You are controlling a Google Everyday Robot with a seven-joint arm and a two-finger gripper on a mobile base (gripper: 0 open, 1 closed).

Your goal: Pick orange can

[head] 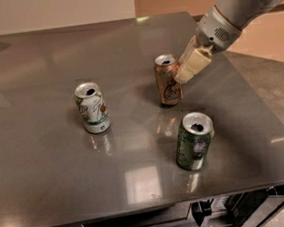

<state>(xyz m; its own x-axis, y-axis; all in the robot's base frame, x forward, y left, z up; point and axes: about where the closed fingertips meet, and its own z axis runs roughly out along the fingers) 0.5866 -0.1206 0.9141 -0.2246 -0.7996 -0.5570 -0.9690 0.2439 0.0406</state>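
The orange can (169, 82) is copper-coloured with a dark cursive logo and an open silver top. It is upright near the middle of the grey table (46, 158). My gripper (189, 65) comes in from the upper right on a grey arm. Its cream fingers (193, 61) press on the can's upper right side. The can's base is at the table surface or just above it; I cannot tell which.
A white can with green and red marks (92, 108) stands to the left. A dark green can (194, 140) stands in front of the orange can, near the table's front edge. The table's right edge is close behind the arm.
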